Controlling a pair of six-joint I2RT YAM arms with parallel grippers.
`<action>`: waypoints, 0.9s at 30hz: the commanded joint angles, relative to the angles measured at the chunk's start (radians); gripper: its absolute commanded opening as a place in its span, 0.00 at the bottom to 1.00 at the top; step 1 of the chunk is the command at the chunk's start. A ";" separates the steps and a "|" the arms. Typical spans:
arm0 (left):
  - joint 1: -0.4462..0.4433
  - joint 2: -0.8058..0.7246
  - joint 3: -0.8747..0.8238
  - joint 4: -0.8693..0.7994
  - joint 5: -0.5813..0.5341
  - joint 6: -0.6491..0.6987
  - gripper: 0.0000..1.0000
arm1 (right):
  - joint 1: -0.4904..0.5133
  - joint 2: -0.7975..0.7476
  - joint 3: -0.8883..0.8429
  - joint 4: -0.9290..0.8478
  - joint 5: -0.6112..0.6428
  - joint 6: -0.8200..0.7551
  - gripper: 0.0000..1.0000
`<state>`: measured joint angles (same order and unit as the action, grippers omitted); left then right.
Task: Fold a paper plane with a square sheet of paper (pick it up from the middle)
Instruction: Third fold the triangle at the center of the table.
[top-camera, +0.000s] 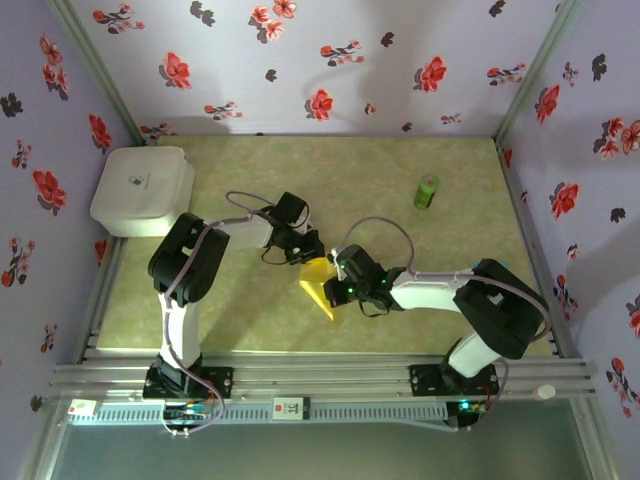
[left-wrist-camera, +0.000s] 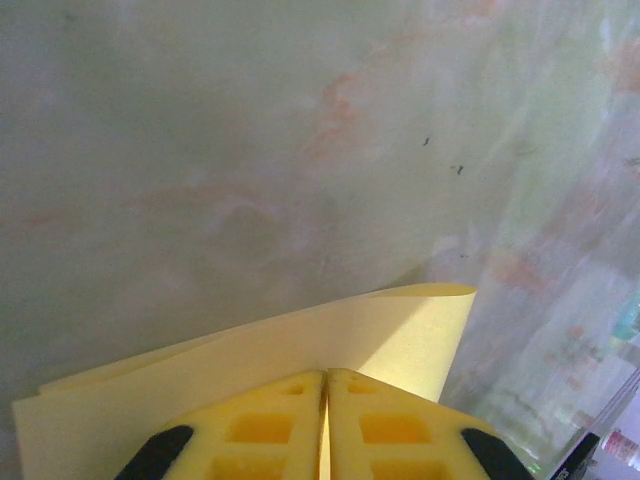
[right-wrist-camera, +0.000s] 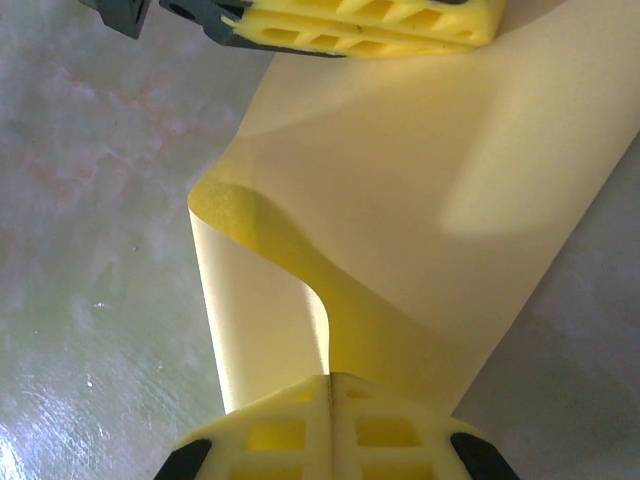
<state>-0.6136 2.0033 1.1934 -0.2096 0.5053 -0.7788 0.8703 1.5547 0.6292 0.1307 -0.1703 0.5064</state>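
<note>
The square sheet of paper (top-camera: 318, 283), bright yellow, is held between both grippers above the middle of the table. My left gripper (top-camera: 312, 252) is shut on its far edge; in the left wrist view the yellow fingertips (left-wrist-camera: 327, 375) meet on the sheet of paper (left-wrist-camera: 400, 330), whose right end curls up. My right gripper (top-camera: 338, 285) is shut on the near edge. In the right wrist view its tips (right-wrist-camera: 330, 378) pinch the sheet of paper (right-wrist-camera: 400, 220), which bends in an S-curl, and the left fingers (right-wrist-camera: 370, 25) clamp the top. The paper plane is out of view.
A white rounded box (top-camera: 143, 190) stands at the back left corner. A small green cylinder (top-camera: 427, 191) stands at the back right. Flowered walls close in three sides, and a metal rail (top-camera: 320, 380) runs along the front edge.
</note>
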 joint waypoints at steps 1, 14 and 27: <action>-0.002 -0.004 -0.032 -0.039 -0.052 -0.010 0.10 | -0.011 0.019 0.020 -0.021 0.027 0.009 0.00; 0.000 -0.003 -0.034 -0.039 -0.052 -0.006 0.09 | -0.011 0.035 0.024 -0.026 0.044 0.013 0.00; 0.000 -0.001 -0.035 -0.035 -0.052 -0.012 0.09 | -0.010 0.050 0.027 -0.028 0.048 0.012 0.00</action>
<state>-0.6136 2.0014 1.1881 -0.2020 0.5056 -0.7792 0.8684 1.5864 0.6342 0.1211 -0.1486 0.5087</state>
